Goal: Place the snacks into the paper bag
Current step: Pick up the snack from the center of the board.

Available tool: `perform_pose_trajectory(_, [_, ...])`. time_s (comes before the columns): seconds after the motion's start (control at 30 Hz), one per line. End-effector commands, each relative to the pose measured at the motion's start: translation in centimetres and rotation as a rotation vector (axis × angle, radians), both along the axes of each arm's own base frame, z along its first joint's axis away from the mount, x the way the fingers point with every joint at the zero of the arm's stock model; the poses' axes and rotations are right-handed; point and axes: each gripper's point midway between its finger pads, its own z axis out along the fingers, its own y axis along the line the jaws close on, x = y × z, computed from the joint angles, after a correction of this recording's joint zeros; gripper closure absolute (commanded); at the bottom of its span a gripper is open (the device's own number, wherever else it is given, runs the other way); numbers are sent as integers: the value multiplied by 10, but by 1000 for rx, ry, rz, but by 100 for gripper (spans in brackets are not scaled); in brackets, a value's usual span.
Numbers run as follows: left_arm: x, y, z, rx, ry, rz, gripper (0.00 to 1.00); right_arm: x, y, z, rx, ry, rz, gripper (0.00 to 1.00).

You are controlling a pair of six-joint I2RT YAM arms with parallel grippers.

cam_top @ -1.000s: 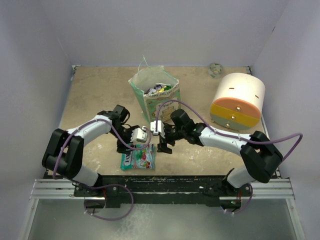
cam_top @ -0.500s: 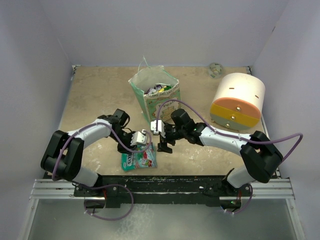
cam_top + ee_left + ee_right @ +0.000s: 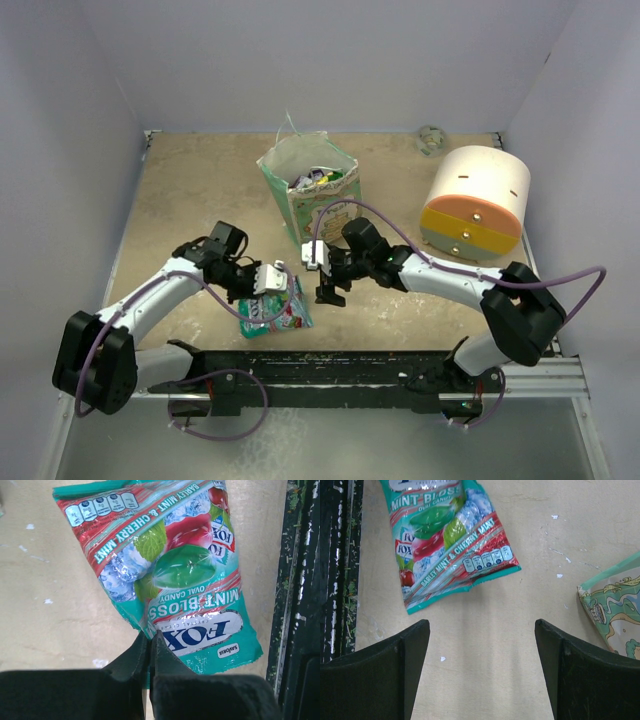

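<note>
A teal-and-red mint candy packet (image 3: 277, 312) lies on the beige table near its front edge. My left gripper (image 3: 263, 295) is shut on that packet's (image 3: 175, 565) near edge, the jaws (image 3: 151, 636) pinching the foil beside the logo. To the right, my right gripper (image 3: 328, 292) hangs open over bare table; its fingertips (image 3: 415, 630) frame nothing, and the packet (image 3: 445, 535) lies just beyond them. The mint-green paper bag (image 3: 310, 185) stands upright behind both grippers with several snacks (image 3: 320, 180) inside. The bag's lower corner (image 3: 615, 605) shows at the right of the right wrist view.
A large cream-and-orange cylinder (image 3: 475, 200) stands at the right. A small clear object (image 3: 431, 138) sits at the back wall. The black mounting rail (image 3: 320, 365) runs along the front edge, close to the packet. White walls close in three sides.
My left gripper has closed onto the packet's edge, and the left arm has risen slightly and swung leftward. The packet has tilted slightly. The right arm has stayed put.
</note>
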Motion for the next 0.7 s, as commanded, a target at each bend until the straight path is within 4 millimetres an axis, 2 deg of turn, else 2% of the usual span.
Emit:
perform_pose_trajectory(0.0, [12,0,41,-4,-83,7,100,17,-1,33,52,-92,-16,13])
perform_pose_trajectory(0.17, [16,10,77,33,-142,38,100,33,-21,60,100,-138,-55,12])
perform_pose_trajectory(0.37, [24,19,130,33,-272,75,100,44,-50,93,134,-192,-64,11])
perform_pose_trajectory(0.47, [28,23,159,22,-353,102,100,47,-62,107,144,-214,-88,11])
perform_pose_trajectory(0.53, [31,25,182,6,-410,131,100,42,-67,112,140,-199,-96,11])
perform_pose_trajectory(0.67, [37,31,228,-33,-516,205,100,47,-81,123,120,-245,-186,9])
